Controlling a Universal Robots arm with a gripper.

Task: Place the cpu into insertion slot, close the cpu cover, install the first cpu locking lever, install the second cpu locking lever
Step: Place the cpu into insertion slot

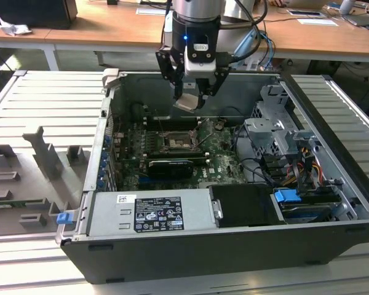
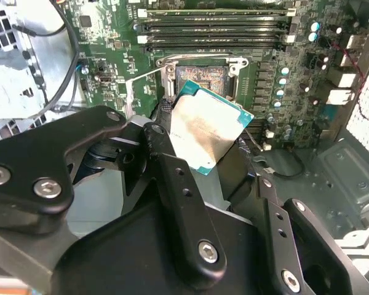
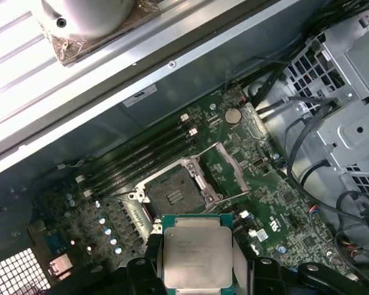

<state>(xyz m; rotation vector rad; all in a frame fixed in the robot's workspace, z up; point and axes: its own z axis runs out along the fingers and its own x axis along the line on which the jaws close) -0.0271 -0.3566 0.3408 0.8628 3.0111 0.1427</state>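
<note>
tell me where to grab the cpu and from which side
By two opposite edges, coming from above its metal top, as the gripper holds the cpu now. It is a thin flat square, so only the edges offer a hold, and that grip probably keeps its flat faces clear for the slot.

You see the cpu, a flat square chip with a pale metal top and green rim, hanging tilted above the motherboard. The insertion slot lies bare, dark pins exposed, with the cpu cover open beside it.
</note>
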